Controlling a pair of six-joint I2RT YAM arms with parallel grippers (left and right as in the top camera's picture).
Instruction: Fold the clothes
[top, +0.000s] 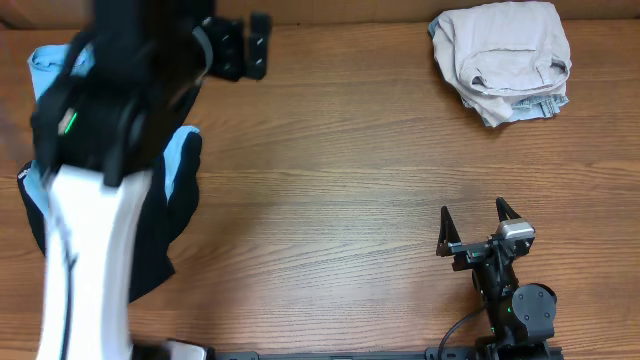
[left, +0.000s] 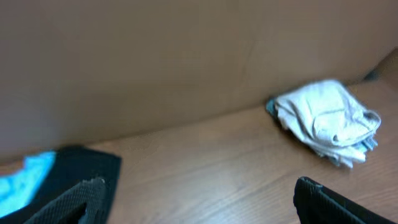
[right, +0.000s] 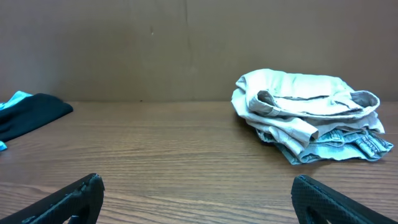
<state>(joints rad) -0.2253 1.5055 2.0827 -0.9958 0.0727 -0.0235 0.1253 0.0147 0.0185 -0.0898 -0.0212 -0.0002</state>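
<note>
1. Looming closest under the overhead camera, the left arm (top: 90, 200) fills the left side of that view as a blurred white and black shape. It hides much of what lies beneath it.
2. The left gripper (top: 243, 47) is over the far left part of the counter (top: 330, 170). Its jaws are spread wide and hold nothing. In the left wrist view the two fingertips sit at the bottom corners, with bare wood between them.
3. The black trousers (top: 165, 235) lie loosely heaped on the left end of the counter, under and beside the left arm. The light-blue shirt (top: 182, 165) touches them. Which of the two lies on top cannot be told, because the arm covers the overlap.
4. The right gripper (top: 475, 222) is near the front right of the counter, pointing toward the far side. Its fingers are set wide apart and empty, and it is well apart from every garment.
5. The khaki shorts (top: 505, 55) sit at the far right corner of the counter as a compact, folded bundle. A seamed, folded edge runs across the front in the right wrist view.
6. The khaki shorts rest on the faded denim shorts (right: 348, 146), whose edge sticks out from under the bundle on the near side.
7. A plain brown wall (right: 186, 50) rises behind the far edge of the counter.
</note>
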